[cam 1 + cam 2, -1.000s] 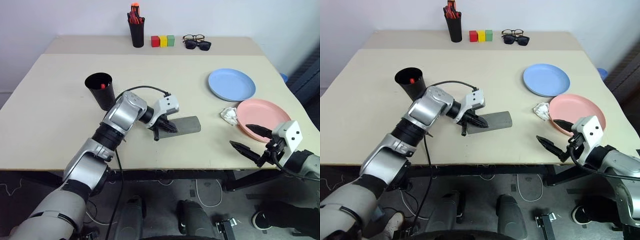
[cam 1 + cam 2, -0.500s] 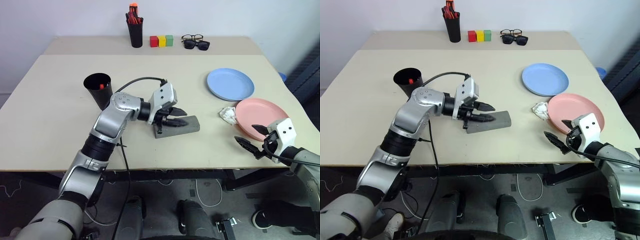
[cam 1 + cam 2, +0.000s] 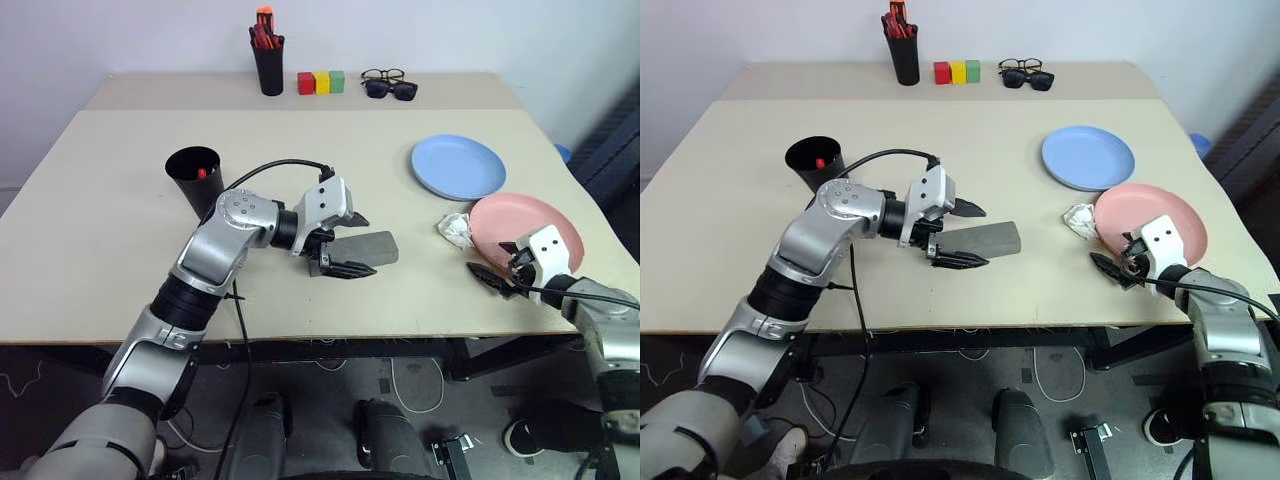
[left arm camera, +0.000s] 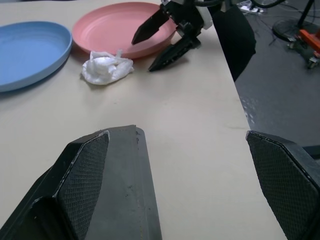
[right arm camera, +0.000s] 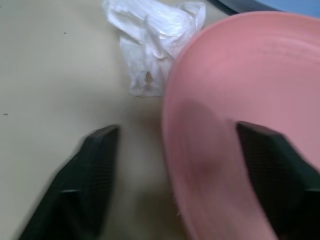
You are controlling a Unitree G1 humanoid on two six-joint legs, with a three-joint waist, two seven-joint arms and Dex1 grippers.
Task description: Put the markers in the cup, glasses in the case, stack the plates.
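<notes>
**At centre frame: left gripper released from the closed case; right gripper straddling the pink plate's rim**

Near the middle of the head views, the left gripper (image 3: pixel 345 243) now stands with its black fingers spread wide, one above and one below the near end of the grey spectacle case (image 3: pixel 368 247). A second ago those fingers were pinched together on that end; they have since opened fully and lifted slightly. The case lies shut and flat on the table (image 3: pixel 120 220), apart from the fingers, so the glasses step reads as finished, although what lies inside the case cannot be seen.

At the lower right of the head views, the right gripper (image 3: pixel 1118 262) has moved forward and down from above the table near its front edge to the near rim of the salmon pink plate (image 3: pixel 1165 205). Its fingers have narrowed but remain parted, one over the plate and one over bare table, with nothing yet clamped. This suggests the stacking step is beginning. The light blue plate (image 3: pixel 458 167) lies just beyond, well right of centre and touching the pink one. A crumpled white tissue (image 3: pixel 456 229) sits against the pink plate's left rim and could be dragged along.

At left of centre, the black cup (image 3: pixel 198 178) stands upright with a red marker (image 3: pixel 203 172) visible inside.
</notes>
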